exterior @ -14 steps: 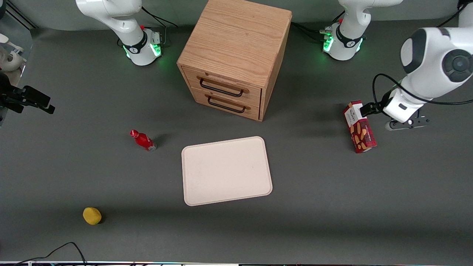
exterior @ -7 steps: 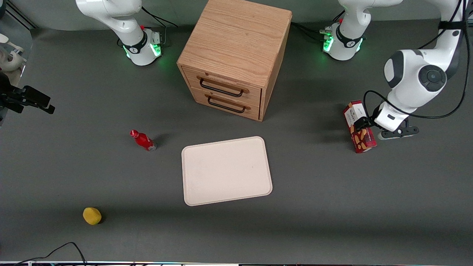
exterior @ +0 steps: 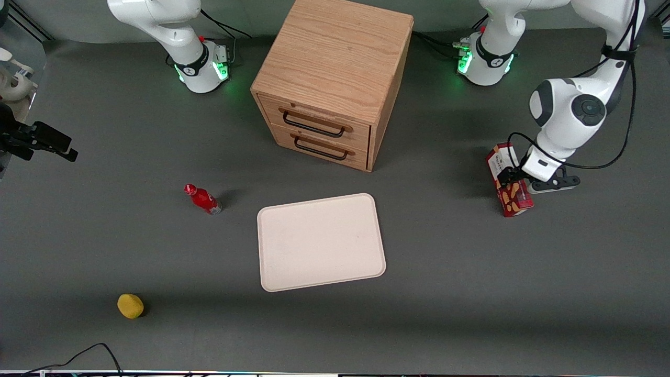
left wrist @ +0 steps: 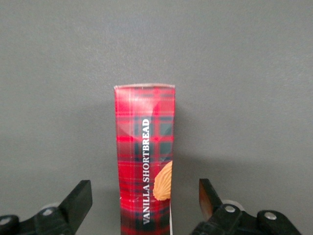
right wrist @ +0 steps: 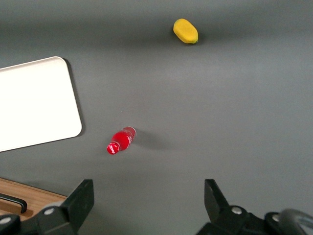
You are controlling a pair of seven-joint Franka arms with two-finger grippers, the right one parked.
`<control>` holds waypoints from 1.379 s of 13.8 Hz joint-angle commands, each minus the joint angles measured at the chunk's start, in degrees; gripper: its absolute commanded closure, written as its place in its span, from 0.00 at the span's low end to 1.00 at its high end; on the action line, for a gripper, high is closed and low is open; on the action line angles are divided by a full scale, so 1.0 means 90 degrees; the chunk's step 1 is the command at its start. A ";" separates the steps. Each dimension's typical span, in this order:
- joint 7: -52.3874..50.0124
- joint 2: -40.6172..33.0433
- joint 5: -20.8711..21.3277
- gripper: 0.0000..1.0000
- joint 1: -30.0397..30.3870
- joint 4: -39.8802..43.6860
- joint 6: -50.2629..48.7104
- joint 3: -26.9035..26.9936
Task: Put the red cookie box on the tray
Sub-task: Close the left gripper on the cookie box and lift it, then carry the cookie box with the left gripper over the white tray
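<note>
The red cookie box stands on the grey table toward the working arm's end, its narrow red plaid side facing up. In the left wrist view the red cookie box shows red plaid, a tan cookie picture and the words VANILLA SHORTBREAD. My left gripper is down at the box's upper half. The gripper is open, one black finger on each side of the carton with a gap between each finger and the box. The cream-beige tray lies flat mid-table, nearer the front camera than the drawer cabinet, with nothing on it.
A wooden two-drawer cabinet stands just farther from the camera than the tray. A small red bottle and a yellow lemon-like object lie toward the parked arm's end. A black cable runs along the table's near edge.
The left arm has swung in and lowered. Its gripper moved from beside the box's top to straddling the box. The box has not moved.
</note>
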 commanded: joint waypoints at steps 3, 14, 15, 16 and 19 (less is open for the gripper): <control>0.0059 0.0057 -0.0076 0.42 -0.0007 -0.0198 0.0336 -0.0006; -0.0272 -0.1006 -0.0086 0.85 -0.0153 0.0580 -0.2186 -0.0075; -0.0292 -0.1133 -0.0086 0.85 -0.0163 0.0980 -0.3015 -0.0075; -0.0273 -0.1202 -0.0086 0.85 -0.0192 0.1419 -0.3758 -0.0084; -0.0370 -0.1437 -0.0125 0.85 -0.0280 0.2591 -0.5537 -0.0279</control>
